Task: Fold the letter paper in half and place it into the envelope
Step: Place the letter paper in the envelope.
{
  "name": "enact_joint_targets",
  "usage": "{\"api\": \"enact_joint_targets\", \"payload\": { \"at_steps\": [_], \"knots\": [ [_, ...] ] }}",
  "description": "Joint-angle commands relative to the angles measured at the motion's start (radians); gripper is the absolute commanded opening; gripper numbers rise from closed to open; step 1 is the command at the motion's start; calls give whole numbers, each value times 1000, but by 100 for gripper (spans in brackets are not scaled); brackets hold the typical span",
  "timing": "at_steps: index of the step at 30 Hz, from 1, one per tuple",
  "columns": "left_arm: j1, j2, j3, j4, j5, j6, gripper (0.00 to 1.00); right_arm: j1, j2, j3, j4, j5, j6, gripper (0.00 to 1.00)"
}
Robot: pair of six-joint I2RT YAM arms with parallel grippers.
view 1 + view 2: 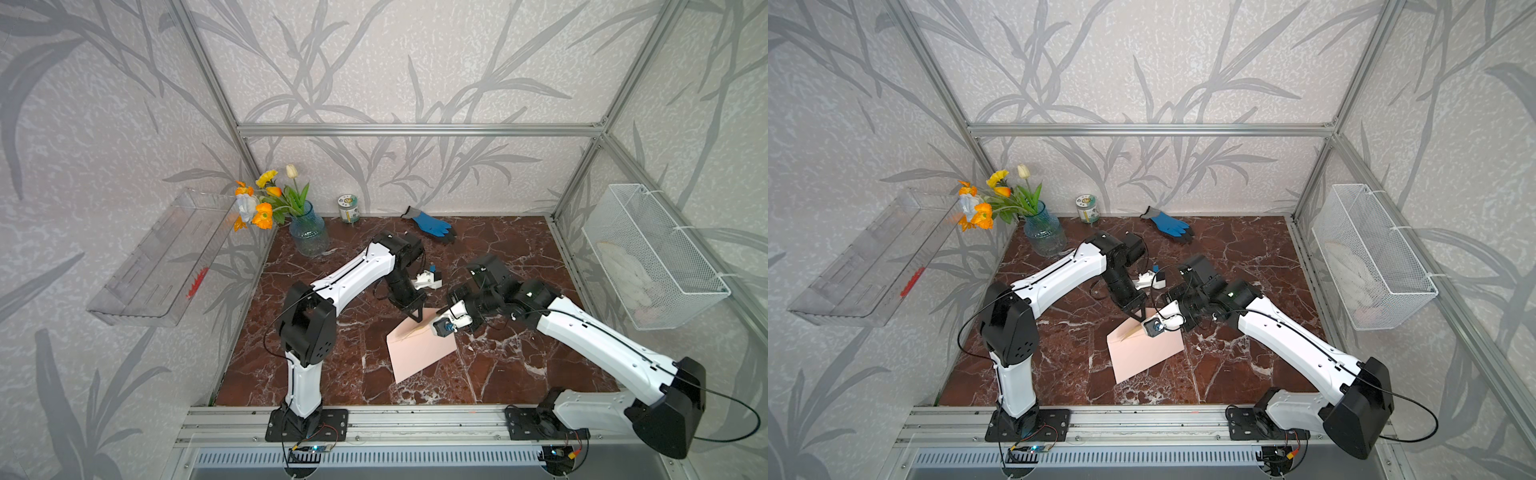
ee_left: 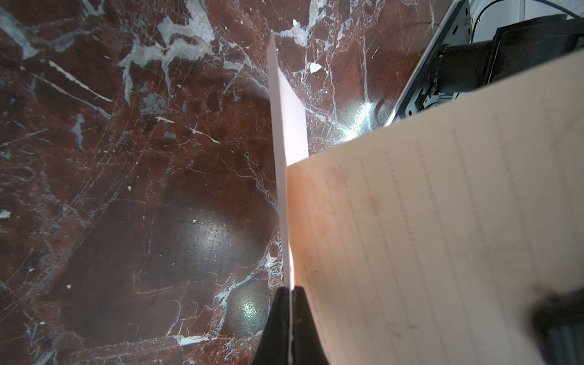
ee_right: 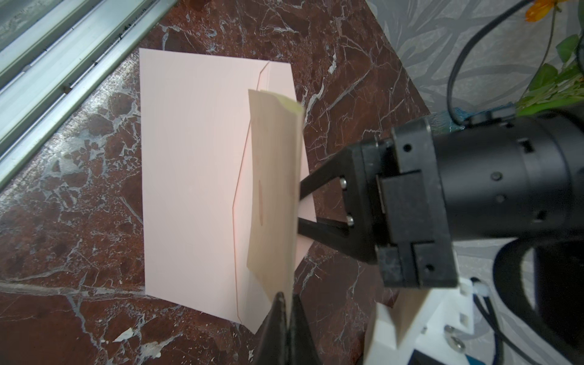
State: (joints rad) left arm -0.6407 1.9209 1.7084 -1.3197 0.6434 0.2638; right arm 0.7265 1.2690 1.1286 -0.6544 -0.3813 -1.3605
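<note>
Right now the left gripper (image 2: pixel 289 294) pinches the pink envelope's (image 1: pixel 419 351) flap up, so the mouth stays open, while the right gripper (image 3: pixel 286 300), shut tight on the folded letter paper (image 3: pixel 273 189), holds it at that mouth, ready to slide in.

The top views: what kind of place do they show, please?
Probably a robot test cell dressed as a home: an aluminium frame lined with leaf wallpaper, two arms bolted to a front rail, and a marble-look table.
</note>
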Motion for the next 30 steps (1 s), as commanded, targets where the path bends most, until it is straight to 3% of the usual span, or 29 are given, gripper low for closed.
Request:
{"api": "enact_joint_targets", "payload": {
  "at_steps": [1, 30],
  "knots": [
    [-8, -18, 15, -23, -30, 23, 0, 5, 1, 13, 0, -1, 15, 0],
    [-78, -42, 79, -6, -134, 6, 0, 19, 14, -55, 3, 19, 29, 0]
  ]
}}
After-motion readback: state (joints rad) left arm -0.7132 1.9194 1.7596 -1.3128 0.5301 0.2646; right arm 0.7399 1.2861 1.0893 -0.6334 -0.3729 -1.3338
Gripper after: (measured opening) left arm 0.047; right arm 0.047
